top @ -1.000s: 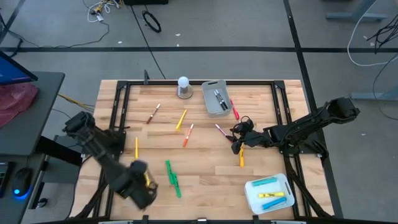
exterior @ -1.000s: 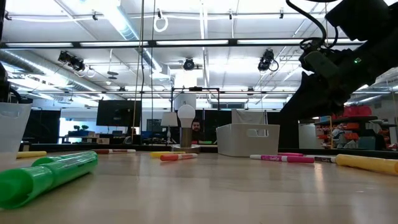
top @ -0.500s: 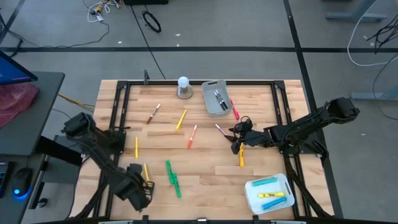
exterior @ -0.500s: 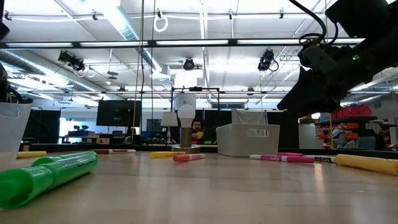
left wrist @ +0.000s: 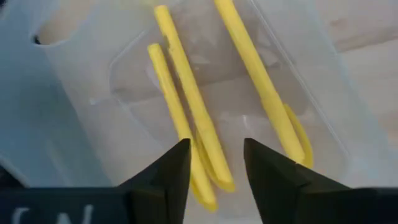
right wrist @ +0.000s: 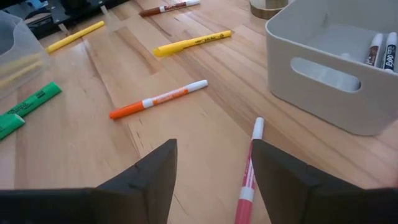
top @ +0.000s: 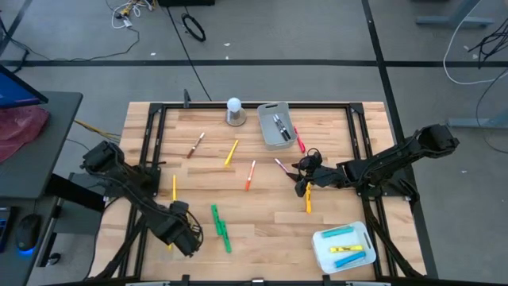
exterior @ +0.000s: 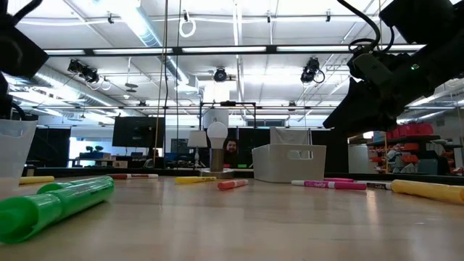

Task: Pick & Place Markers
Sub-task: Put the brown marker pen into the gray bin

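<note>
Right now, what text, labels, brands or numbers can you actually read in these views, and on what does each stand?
"EXPO": dark marker in the grey bin, partly cut off.
Print on the yellow marker, orange marker and green marker: too small to read.
Print on the pink marker, low view: blurred.
Nothing else legible.

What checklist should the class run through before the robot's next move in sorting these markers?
1. Left gripper open, nothing between its fingers: ok.
2. Yellow markers lying inside the clear bin: ok.
3. Right gripper open above the table: ok.
4. Pink marker just ahead of the right gripper, clear of other markers: ok.
5. Orange marker lying at rest: cannot tell.
6. All markers binned: not ok; several lie loose on the table.
</note>
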